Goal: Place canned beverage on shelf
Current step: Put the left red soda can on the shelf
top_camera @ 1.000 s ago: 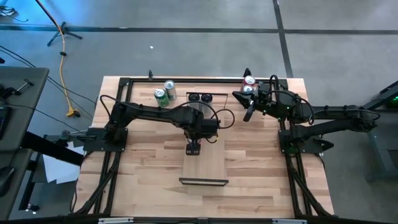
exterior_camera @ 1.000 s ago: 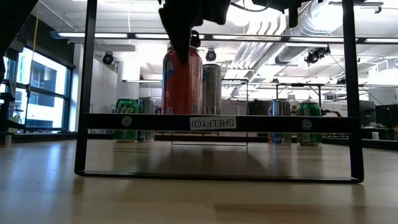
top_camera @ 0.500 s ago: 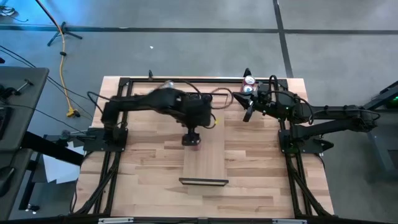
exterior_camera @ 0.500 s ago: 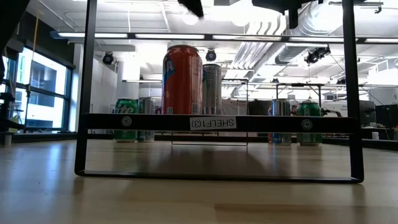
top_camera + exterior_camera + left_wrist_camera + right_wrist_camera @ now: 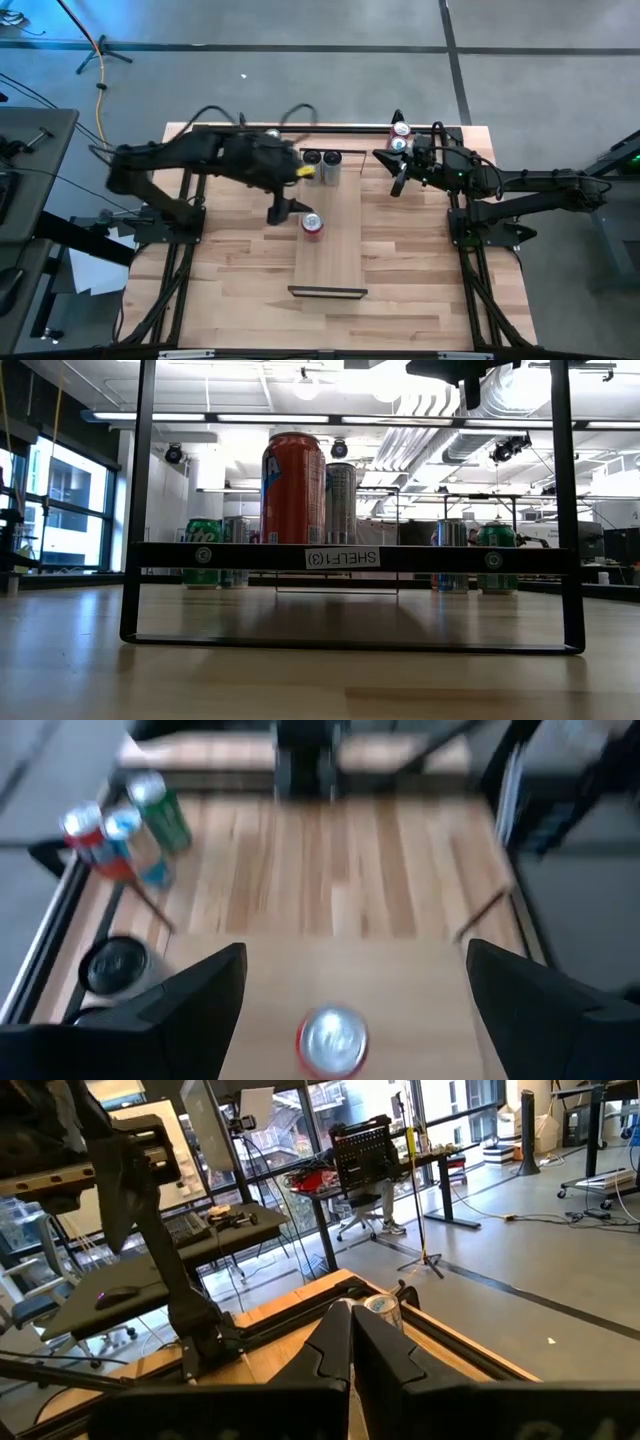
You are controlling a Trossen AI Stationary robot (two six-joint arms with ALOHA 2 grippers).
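Note:
A red canned beverage (image 5: 313,224) stands upright on its base on the shelf (image 5: 335,265), a pale board with dark end frames, near the board's left side. The low view shows the red can (image 5: 293,488) beside a silver can (image 5: 340,503) behind the shelf's labelled front bar (image 5: 350,557). My left gripper (image 5: 280,212) hangs open above the table just left of the red can. In its wrist view the red can's top (image 5: 333,1038) lies below and between the spread fingers, untouched. My right gripper (image 5: 400,185) waits shut at the far right.
Two dark-topped cans (image 5: 321,158), the silver can (image 5: 330,173) among them, stand at the shelf's far end. More cans (image 5: 400,138) are grouped at the table's far right corner by my right arm. Dark frame rails run along the table's edges.
My left gripper has risen off the red can and drawn back toward the table's left and far edges, tipping from pointing down to a slant. Its fingers stay open. The red can keeps its place, upright on the shelf.

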